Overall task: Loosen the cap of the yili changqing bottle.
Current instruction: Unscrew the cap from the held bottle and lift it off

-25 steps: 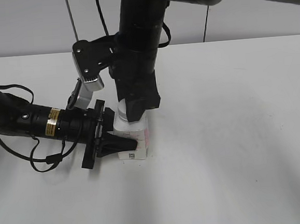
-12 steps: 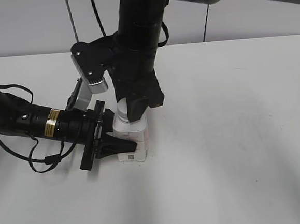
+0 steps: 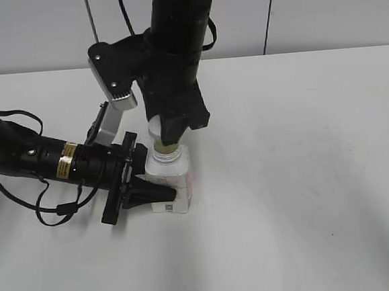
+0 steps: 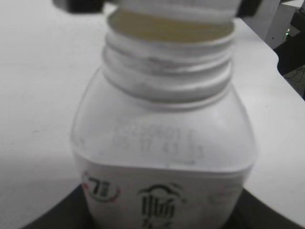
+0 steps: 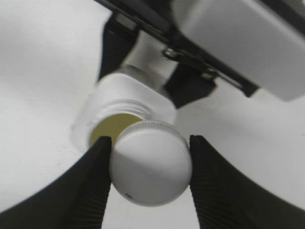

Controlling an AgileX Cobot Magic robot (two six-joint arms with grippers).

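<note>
Above the squat white plastic bottle (image 3: 169,179), your right gripper (image 5: 150,164) pinches the freed ribbed white cap (image 5: 151,162); the left gripper (image 3: 144,186) clamps the body; next, set the cap down.

Matt white plastic bottle (image 4: 162,157); ribbed-rim smooth plastic cap (image 5: 151,162); ridged pincer pads (image 5: 93,186)

bottle (image 4: 162,157) base cropped, date code blurred

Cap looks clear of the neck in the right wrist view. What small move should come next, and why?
Probably carry the cap a little to one side and set it on the table. The right gripper pinches it above the open neck, threads bare, while the left gripper clamps the yili changqing bottle upright; it is off already.
</note>
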